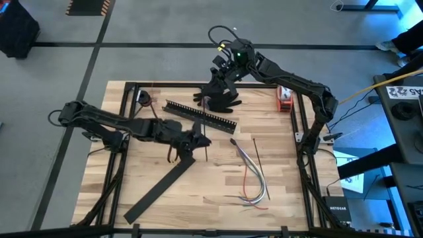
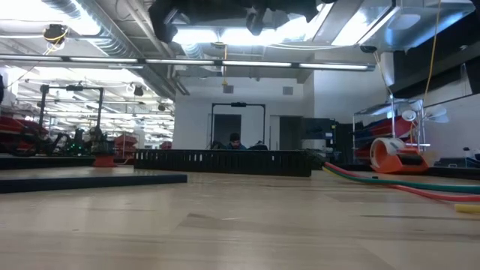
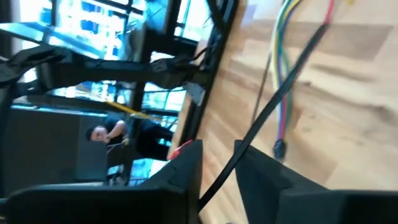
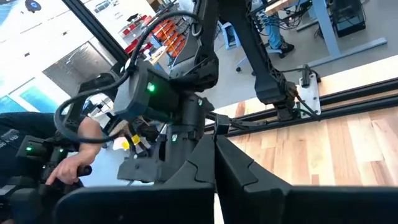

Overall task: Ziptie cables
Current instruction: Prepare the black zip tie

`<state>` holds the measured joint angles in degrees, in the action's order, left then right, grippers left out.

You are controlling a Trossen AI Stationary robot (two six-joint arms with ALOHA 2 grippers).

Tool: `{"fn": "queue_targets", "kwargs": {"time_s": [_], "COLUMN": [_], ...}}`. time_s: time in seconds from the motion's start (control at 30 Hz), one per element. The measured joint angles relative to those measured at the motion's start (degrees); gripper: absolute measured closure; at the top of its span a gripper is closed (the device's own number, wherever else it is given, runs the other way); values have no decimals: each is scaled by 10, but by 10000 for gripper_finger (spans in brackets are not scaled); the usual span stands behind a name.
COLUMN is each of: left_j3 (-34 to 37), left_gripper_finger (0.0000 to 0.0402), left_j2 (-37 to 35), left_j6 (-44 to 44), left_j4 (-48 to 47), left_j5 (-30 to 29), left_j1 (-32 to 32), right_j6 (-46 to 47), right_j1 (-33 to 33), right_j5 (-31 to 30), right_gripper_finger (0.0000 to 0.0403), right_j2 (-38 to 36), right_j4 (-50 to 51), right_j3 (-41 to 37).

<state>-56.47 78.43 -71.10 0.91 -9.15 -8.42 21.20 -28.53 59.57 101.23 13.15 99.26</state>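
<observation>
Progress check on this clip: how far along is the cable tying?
Nothing finished: the cables lie loose and untied on the table. In hand: the left gripper has a thin black strip, apparently the ziptie. Left: wrapping and cinching it. The right gripper waits by the slotted bar.

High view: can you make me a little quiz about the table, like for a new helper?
1. True or false: the cables touch a gripper.
2. The left gripper is closest to: A the flat strip; B the dispenser; C the cables.
3. Fill in: seen from above, the orange dispenser sits at the table's ___ edge.
Key: 1 false; 2 A; 3 right.
</observation>
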Motion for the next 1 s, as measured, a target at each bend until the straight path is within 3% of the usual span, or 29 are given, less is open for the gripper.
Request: {"fn": "queue_targets", "kwargs": {"time_s": [0.13, 0.27, 0.47, 0.63, 0.83, 1.0], "left_j3": [0, 0, -7, -34, -45, -45], "left_gripper_finger": [355, 388, 401, 401, 401, 402], "left_j2": [25, 36, 9, -34, -73, -83], "left_j6": [39, 139, 416, 686, 877, 1024], "left_j4": [16, 43, 62, 67, 139, 139], "left_j5": [-30, -61, -129, -142, -153, -184], "left_j1": [-25, -41, -42, -25, 6, 29], "right_j6": [-12, -41, -139, -269, -418, -524], "right_j1": [0, 0, 0, 1, 2, 10], "right_j5": [0, 1, -11, -40, -108, -186], "right_gripper_finger": [403, 403, 403, 403, 403, 403], "right_j2": [0, 0, 0, 0, 0, 0], "right_j4": [0, 1, 0, -1, -2, -12], "right_j3": [0, 0, 0, 0, 0, 0]}}
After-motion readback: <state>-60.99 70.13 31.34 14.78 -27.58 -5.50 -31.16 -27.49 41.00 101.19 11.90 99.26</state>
